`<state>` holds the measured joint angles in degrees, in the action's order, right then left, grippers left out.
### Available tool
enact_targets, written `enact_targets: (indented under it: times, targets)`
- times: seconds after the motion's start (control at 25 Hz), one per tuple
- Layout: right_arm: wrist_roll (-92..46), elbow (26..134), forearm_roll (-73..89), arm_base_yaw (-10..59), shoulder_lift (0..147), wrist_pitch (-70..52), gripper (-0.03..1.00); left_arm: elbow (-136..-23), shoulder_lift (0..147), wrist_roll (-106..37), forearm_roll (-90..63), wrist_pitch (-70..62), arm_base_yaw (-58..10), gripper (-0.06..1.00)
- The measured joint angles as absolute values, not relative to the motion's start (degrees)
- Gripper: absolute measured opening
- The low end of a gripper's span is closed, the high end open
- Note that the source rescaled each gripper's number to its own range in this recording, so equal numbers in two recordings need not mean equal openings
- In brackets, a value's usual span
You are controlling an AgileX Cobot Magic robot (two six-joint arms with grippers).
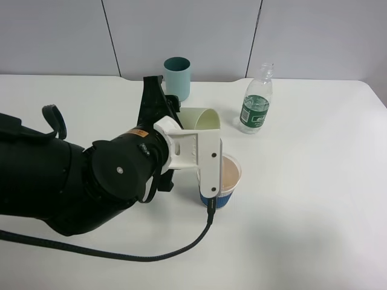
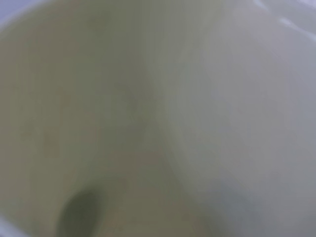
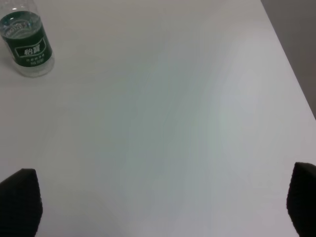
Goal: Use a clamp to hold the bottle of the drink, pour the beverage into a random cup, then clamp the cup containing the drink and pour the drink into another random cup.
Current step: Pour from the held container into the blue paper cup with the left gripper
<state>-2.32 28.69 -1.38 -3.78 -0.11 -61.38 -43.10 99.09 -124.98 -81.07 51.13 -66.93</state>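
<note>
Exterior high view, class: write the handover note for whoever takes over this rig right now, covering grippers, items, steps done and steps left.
Left gripper: shut on the pale yellow-green tumbler, tipped on its side above the blue-sleeved cup.
Right gripper: open, holding nothing, over bare table.
Bottle: upright at the back, uncapped. Teal tumbler: upright, back centre.
Done: tumbler lifted and tilted.
Left: finish the pour (no stream can be made out), set the tumbler down.

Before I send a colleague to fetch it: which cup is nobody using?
Look to the back edge of the white table, left of the green-labelled bottle. The teal tumbler stands upright there alone, darker than the pale tilted tumbler and taller than the blue-sleeved cup.
</note>
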Motion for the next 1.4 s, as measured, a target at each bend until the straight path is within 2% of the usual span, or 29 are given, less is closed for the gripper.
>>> enact_targets:
  times: [0.64,1.4]
  targets:
    - [-2.3,28.7,-1.4,-3.8,-0.1,-61.4,1.0,-43.1,99.1,-126.7,-79.4,56.6,-66.9,0.03]
    - [-2.3,28.7,-1.4,-3.8,-0.1,-61.4,1.0,-43.1,99.1,-130.1,-74.6,57.0,-66.9,0.03]
